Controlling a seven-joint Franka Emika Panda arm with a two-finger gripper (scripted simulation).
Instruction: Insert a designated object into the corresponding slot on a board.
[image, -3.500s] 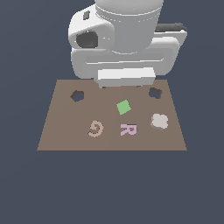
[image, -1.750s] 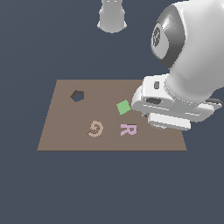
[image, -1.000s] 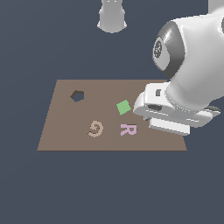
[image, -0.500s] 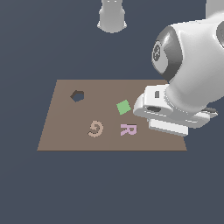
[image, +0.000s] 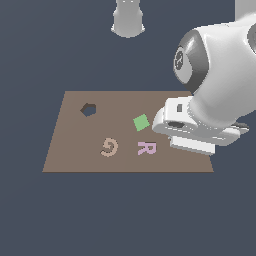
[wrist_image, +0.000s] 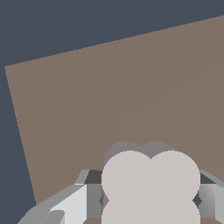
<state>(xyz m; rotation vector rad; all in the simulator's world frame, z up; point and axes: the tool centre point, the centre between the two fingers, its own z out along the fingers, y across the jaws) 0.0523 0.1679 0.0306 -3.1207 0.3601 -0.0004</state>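
In the wrist view the designated object (wrist_image: 151, 181), a pale grey-white lobed piece, sits between my gripper (wrist_image: 151, 200) fingers (wrist_image: 92, 200), which press on its two sides. Brown board (wrist_image: 87, 109) lies under it. In the exterior view my white hand (image: 192, 131) hovers low over the right part of the board (image: 75, 155) and hides the piece. The slot is hidden behind the arm; only the dark pentagonal hole (image: 88, 109) shows.
On the board lie a green square (image: 141, 122), a pink letter R (image: 146, 148) and a tan spiral piece (image: 109, 147). The arm's base (image: 128, 19) stands behind the board. The board's right edge is covered by the arm.
The arm swung from behind the board to over its right side, covering the grey piece and the lobed hole. Over the last second the hand has barely moved.
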